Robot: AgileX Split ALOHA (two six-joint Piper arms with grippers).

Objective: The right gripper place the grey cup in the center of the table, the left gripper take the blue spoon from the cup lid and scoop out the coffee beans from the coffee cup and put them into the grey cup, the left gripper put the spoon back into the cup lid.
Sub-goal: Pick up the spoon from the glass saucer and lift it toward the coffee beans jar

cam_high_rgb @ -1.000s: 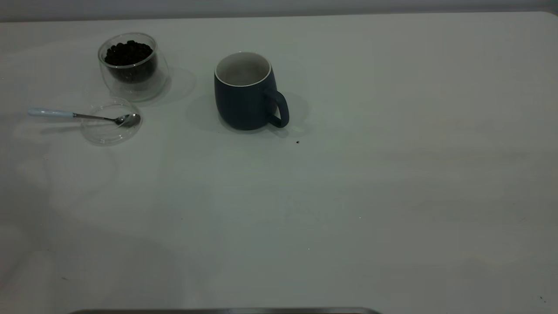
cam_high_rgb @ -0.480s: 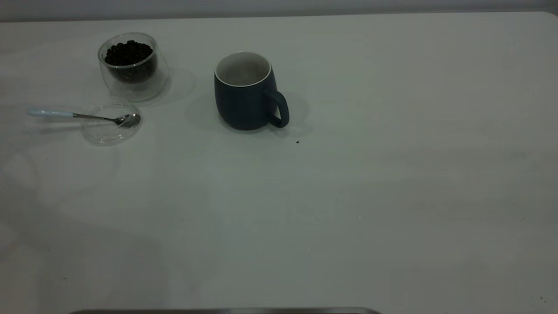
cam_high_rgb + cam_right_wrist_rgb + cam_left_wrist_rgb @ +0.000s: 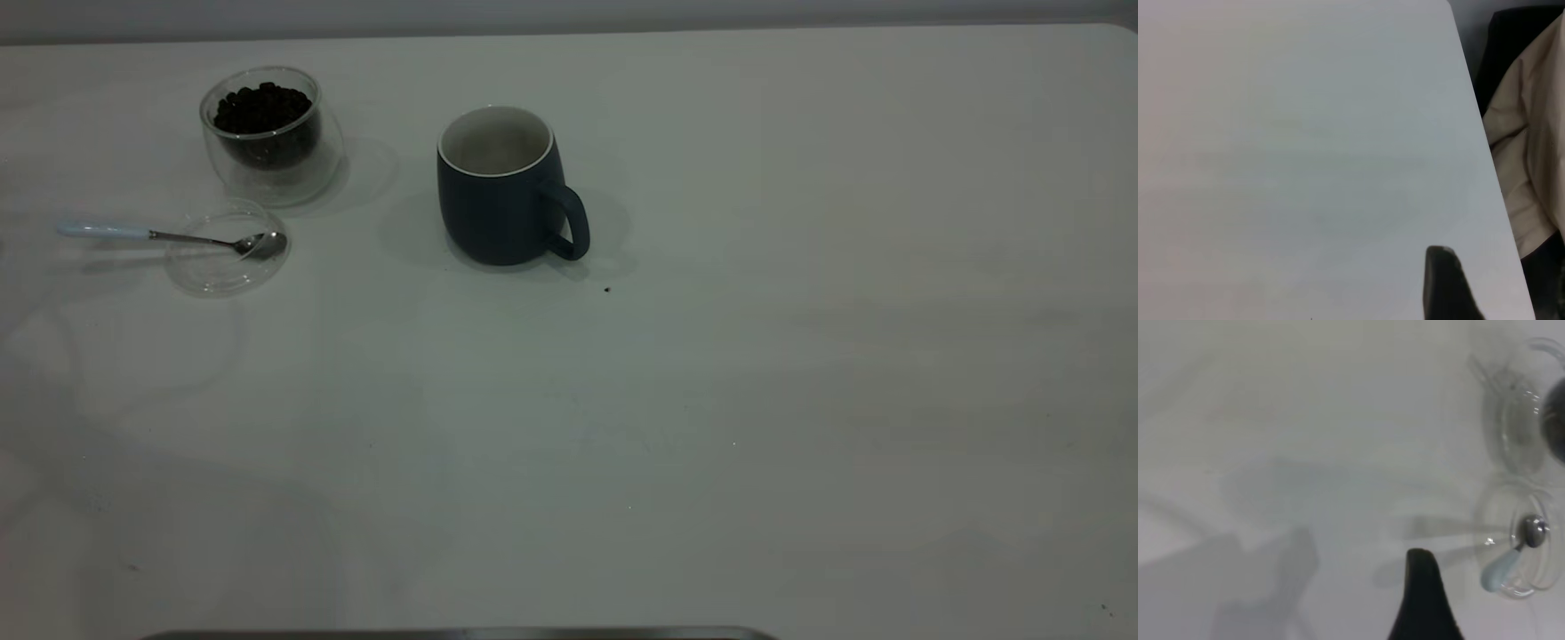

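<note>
Grey cup [image 3: 500, 189] first, since our job turns on it: we find it upright on the bench [image 3: 800, 400], set somewhat left of the middle and toward the far side, its handle turned to our right and nothing visible inside it that we can make out. We judge the first step, setting it out for filling, to be done or nearly so.

Working from near to far, the close half of the bench carries nothing of the task; neither arm shows in the exterior view. A small dark speck [image 3: 607, 289] lies just beside the cup's handle; whether it is a bean we cannot say. Farther back on the left, the blue spoon [image 3: 169, 236] rests with its bowl in the cup lid [image 3: 227, 267] and its pale handle reaching out over the rim. Just beyond the lid stands the coffee cup [image 3: 271, 138], heaped with coffee beans [image 3: 260, 108].

In its own wrist view, the left gripper [image 3: 1423, 600] hangs above the bench near the spoon handle; only one dark finger shows, so we cannot tell how its jaws stand. The right gripper [image 3: 1446, 283] is off over bare bench near a corner, likewise with one finger seen and the jaws' state unknowable.

By our reckoning, taking the spoon, scooping beans across and returning the spoon to the lid all remain to be done.
</note>
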